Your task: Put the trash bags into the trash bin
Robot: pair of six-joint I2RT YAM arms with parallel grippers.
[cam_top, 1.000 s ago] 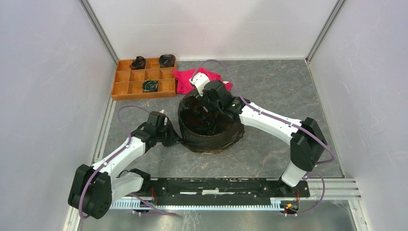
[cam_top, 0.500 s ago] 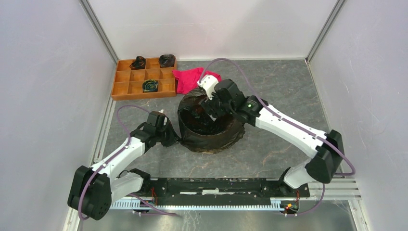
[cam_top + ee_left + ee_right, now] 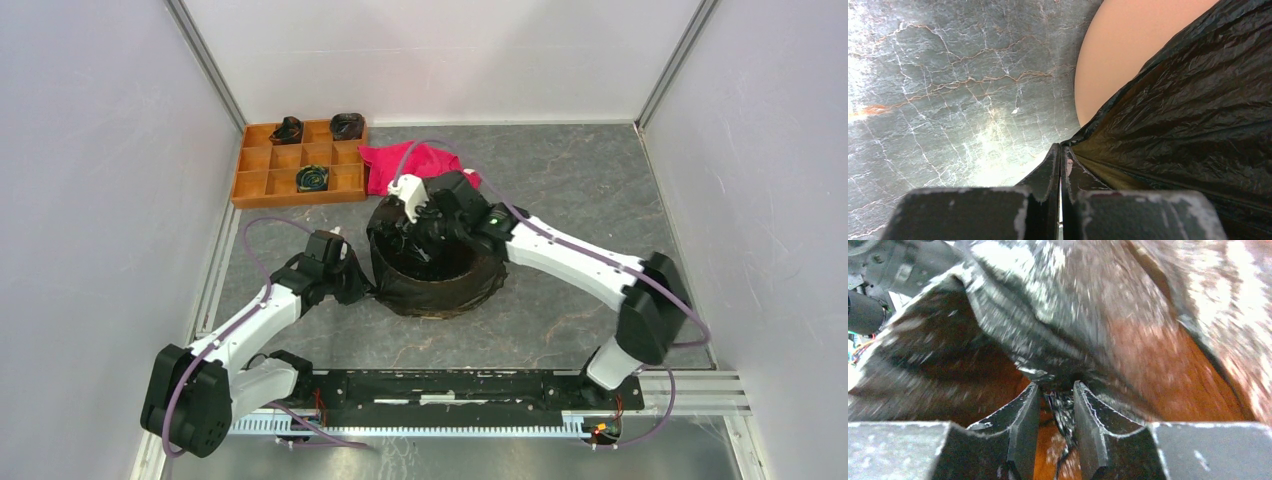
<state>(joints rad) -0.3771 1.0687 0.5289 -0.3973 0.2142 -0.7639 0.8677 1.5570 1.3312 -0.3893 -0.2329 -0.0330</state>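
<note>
1. Grey marbled surface (image 3: 580,200) carries everything; both arms reach in from near edge.
2. Trash bin (image 3: 1118,55) stands mid-surface, btwn the two arms. Its light-orange wall shows in L wrist view; from above it's almost all covered.
3. Trash bag (image 3: 435,285), glossy black & wrinkled, is draped over bin's rim, lining the inside & hanging down the outside wall.
4. Orange tray (image 3: 270,180) sits back L, close to bin, w/ small dark items in three compartments.
5. Red-pink cloth (image 3: 385,165) lies just beside tray, behind bin.
6. R hand (image 3: 1057,387) is inside bin's mouth, fingers nearly together, closing on a bunch of bag film; view blurred.
7. L hand (image 3: 1060,150) is at bin's L side, low, fingers pressed tight on bag's outer fold.
</note>
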